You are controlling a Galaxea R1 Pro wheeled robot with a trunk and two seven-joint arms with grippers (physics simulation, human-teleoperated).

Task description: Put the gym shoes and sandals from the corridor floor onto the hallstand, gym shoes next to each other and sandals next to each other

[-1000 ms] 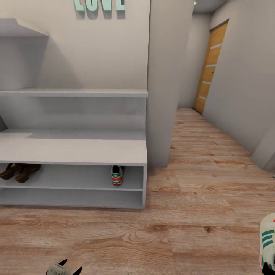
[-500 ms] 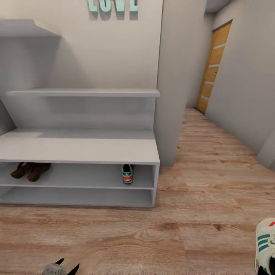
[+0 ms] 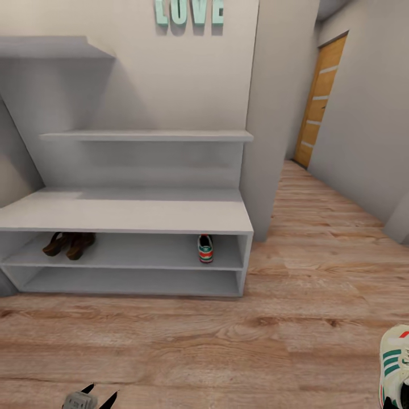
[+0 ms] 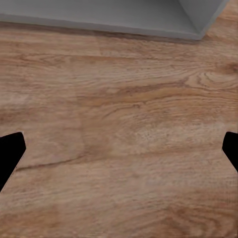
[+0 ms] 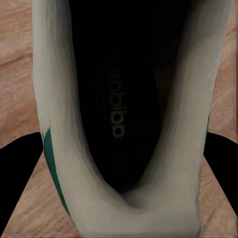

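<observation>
beside rack (image 3: 170, 216), bare wood floor (image 3: 227, 341)

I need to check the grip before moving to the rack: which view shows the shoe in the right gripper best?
The right wrist view: the shoe shows close up from its open heel end, a black finger on either side. The head view catches part of its green-striped side at the lower right corner. The left wrist view gives floor and a rack corner.
</observation>
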